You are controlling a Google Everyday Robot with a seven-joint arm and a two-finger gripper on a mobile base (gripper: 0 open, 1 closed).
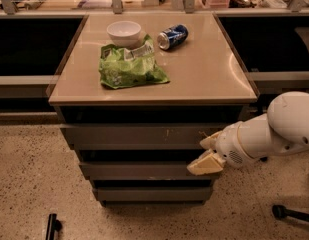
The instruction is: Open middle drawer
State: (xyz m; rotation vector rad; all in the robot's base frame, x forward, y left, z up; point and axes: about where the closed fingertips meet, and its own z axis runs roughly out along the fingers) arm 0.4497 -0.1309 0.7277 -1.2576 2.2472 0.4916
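Observation:
The middle drawer (139, 171) is a plain grey front, the second of three under the tan table top, and it looks shut. My gripper (206, 153) is at the right end of the drawer fronts, reaching in from the right on a white arm (274, 131). Its cream fingers (205, 164) are spread. The lower one lies over the right end of the middle drawer's top edge. The upper one is in front of the top drawer's lower right corner. The gripper holds nothing.
The top drawer front (134, 135) is larger and scratched; the bottom one (149, 194) is narrowest. On the table top (209, 74) lie a white bowl (124, 32), a green chip bag (130, 64) and a blue can (172, 36). The speckled floor has a dark object (52, 226) at lower left.

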